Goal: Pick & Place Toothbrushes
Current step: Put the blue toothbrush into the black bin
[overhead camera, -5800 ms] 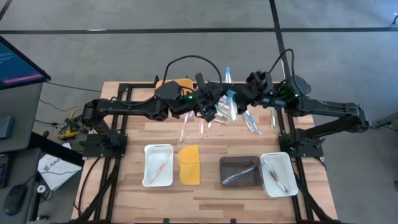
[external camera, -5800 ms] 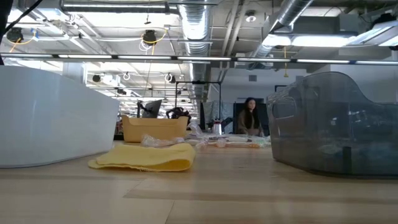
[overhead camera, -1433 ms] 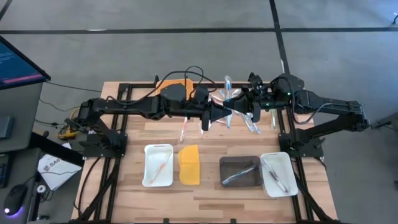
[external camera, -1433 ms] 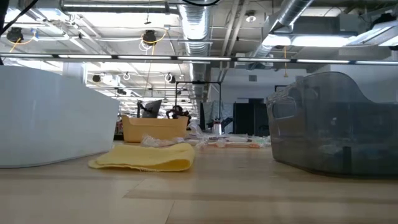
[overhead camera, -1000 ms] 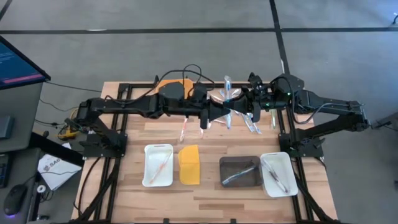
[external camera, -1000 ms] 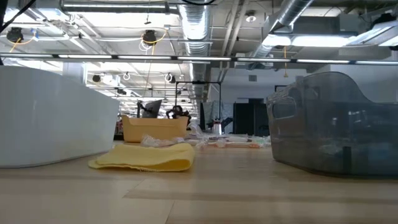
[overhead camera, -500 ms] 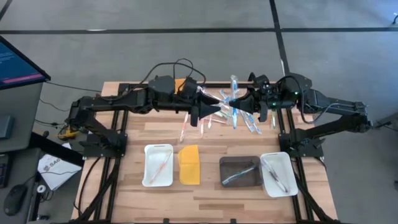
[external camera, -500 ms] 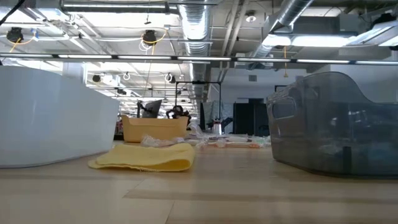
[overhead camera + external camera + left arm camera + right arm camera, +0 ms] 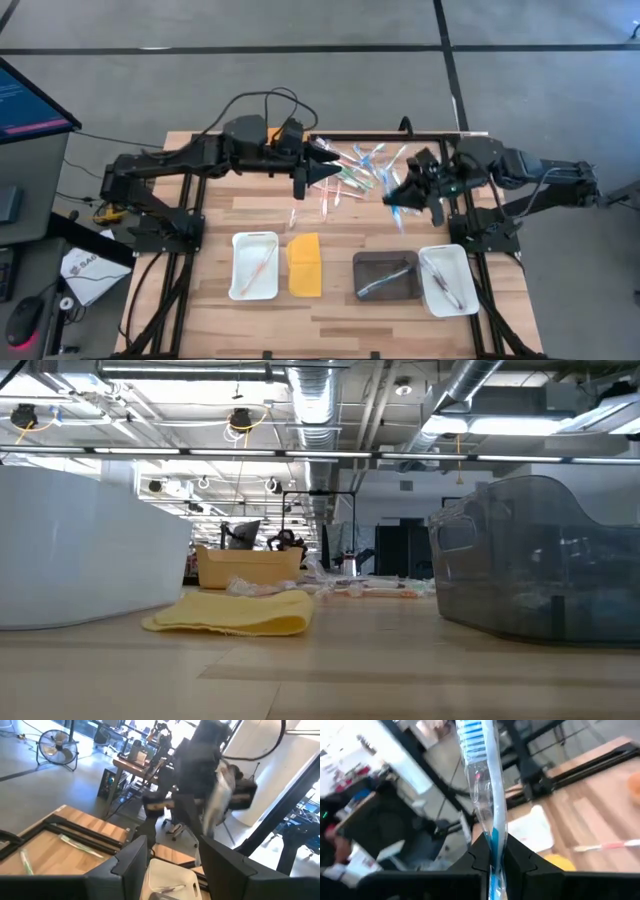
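Observation:
Several toothbrushes in pink, green, blue and clear lie loose on the wood at the table's far middle; the low view shows them far off. My right gripper hovers right of the pile, shut on a blue toothbrush in a clear wrapper. My left gripper hangs level at the pile's left side, open, with nothing between its fingers. Along the near side stand a white tray, a grey tray and a second white tray, each with a toothbrush or two inside. My right gripper pinches the blue toothbrush's handle between its two fingers, wrapper and all. The toothbrush runs on forward from the fingers, bristle head at the far end. It is lifted clear of the table.
A folded yellow cloth lies between the left white tray and the grey tray. An orange box sits at the far left under my left arm. Black frame rails run along both table sides. Bare wood lies along the near edge.
The two grippers met over the toothbrush pile a second ago. My left gripper has drawn back toward the table's left edge, away from the blue toothbrush. My right gripper has carried that toothbrush toward the right and near edges, tipping downward.

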`<state>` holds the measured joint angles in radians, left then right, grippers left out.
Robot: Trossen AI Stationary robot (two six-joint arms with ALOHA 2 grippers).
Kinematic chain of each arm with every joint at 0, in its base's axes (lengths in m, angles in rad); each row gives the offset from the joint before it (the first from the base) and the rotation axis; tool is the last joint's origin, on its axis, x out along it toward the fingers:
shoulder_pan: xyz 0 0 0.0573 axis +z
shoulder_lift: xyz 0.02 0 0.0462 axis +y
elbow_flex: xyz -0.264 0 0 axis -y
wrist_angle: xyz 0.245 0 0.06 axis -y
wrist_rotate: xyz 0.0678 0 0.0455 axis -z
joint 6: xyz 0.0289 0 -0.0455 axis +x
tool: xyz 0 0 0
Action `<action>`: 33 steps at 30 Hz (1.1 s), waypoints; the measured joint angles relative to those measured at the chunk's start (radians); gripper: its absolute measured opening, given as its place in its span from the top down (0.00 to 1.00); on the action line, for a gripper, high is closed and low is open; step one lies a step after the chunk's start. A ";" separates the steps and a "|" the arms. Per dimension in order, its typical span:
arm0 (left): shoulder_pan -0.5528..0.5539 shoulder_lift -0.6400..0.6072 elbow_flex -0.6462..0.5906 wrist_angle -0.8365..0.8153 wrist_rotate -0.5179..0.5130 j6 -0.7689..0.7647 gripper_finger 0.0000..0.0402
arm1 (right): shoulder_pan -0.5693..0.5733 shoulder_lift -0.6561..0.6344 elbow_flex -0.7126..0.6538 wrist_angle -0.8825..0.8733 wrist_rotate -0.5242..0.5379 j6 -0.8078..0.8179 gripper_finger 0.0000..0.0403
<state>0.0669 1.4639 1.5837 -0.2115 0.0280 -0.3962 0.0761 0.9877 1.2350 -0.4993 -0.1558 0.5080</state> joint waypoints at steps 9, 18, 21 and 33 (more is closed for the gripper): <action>0.000 0.000 0.000 0.000 -0.002 -0.002 0.58 | 0.148 0.040 0.001 -0.180 0.000 -0.187 0.96; -0.008 0.000 0.000 -0.012 -0.002 -0.004 0.58 | 0.231 0.193 0.000 -0.456 0.079 -0.320 0.96; -0.009 0.000 -0.012 -0.011 -0.008 -0.008 0.58 | 0.253 0.274 0.000 -0.524 0.101 -0.388 0.96; -0.057 0.001 -0.154 -0.015 0.028 -0.145 0.59 | 0.376 0.565 0.000 -0.549 0.197 -0.545 0.96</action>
<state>0.0097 1.4651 1.4297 -0.2266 0.0565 -0.5411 0.4518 1.5531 1.2350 -1.0483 0.0408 -0.0366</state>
